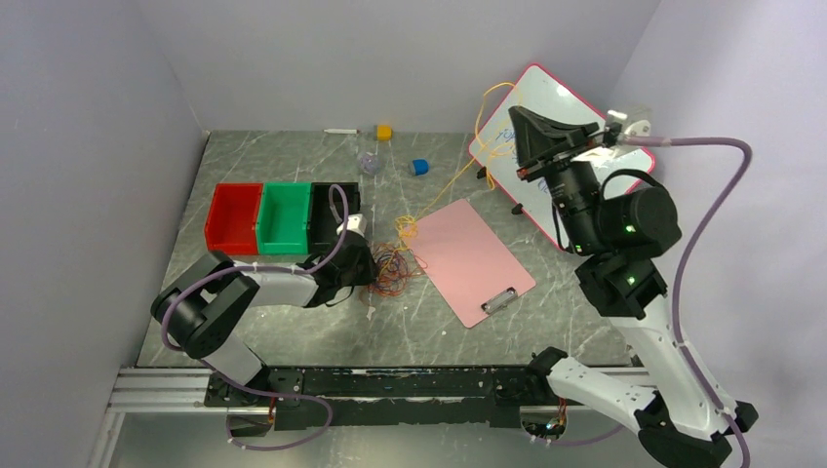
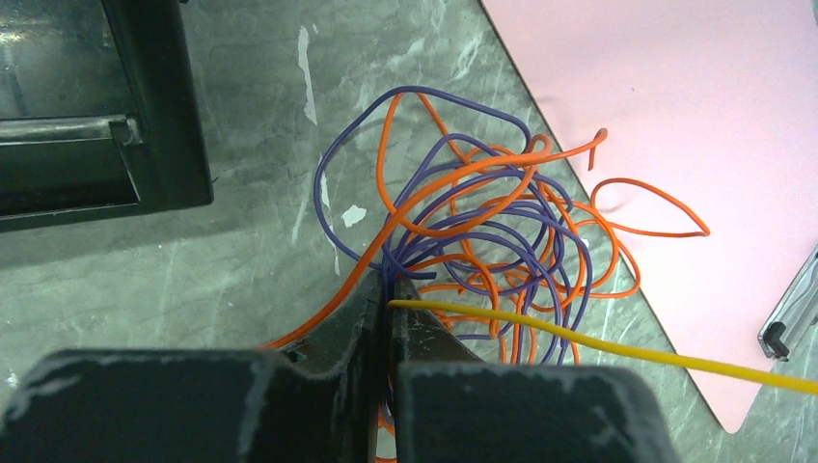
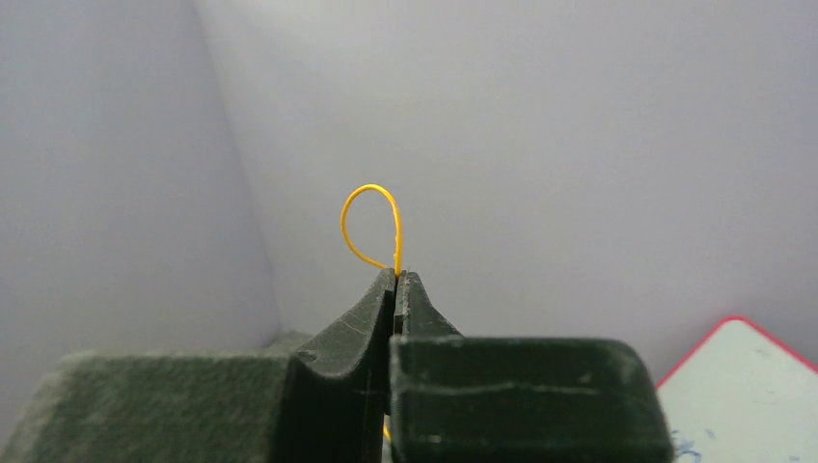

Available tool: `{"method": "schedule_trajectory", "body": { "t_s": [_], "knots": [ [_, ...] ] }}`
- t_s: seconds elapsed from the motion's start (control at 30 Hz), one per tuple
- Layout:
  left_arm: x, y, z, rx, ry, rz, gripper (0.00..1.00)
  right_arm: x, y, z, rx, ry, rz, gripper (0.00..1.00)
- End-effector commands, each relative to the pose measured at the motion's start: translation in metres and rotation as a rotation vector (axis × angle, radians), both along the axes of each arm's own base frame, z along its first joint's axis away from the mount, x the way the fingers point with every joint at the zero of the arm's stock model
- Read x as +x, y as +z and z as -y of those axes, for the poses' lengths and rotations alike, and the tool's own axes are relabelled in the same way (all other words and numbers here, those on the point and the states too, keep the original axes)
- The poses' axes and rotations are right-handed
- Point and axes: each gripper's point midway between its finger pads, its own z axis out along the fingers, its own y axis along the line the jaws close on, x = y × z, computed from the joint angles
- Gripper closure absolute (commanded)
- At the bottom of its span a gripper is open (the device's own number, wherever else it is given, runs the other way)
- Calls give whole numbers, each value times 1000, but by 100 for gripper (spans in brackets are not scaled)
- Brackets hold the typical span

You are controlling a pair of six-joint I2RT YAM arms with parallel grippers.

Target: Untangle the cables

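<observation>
while the right gripper [image 3: 396,275] clamped the thin yellow wire [image 3: 371,193] high, the left gripper [image 2: 388,289] pinched the orange and purple wire knot [image 2: 482,231] on the grey marble table [image 2: 241,260]; yellow seemed partly freed, rest tangled.

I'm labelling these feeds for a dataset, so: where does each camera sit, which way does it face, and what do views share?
Top external: fixed above and behind the arms, looking down on the table; both arms show, left hand at the tangle, right hand raised.
Left wrist: on the left arm, looking down at its own fingers shut on the tangle, pink clipboard beyond.
Right wrist: on the raised right arm, facing the grey wall; its fingers pinch the yellow cable.
Shared: the yellow cable appears in all three.
</observation>
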Motion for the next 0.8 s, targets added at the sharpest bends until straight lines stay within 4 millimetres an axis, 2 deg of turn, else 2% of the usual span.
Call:
{"method": "schedule_trajectory", "body": {
  "t_s": [0.0,0.2,0.77],
  "knots": [
    [-24,-40,-24,112,15,-104,93,-25,44,51,75,-159,120,100],
    [-27,-46,-28,125,26,-117,93,-37,55,88,102,-298,146,100],
    [-33,-58,-39,154,62,-145,93,-77,86,163,159,-558,208,100]
  ]
}}
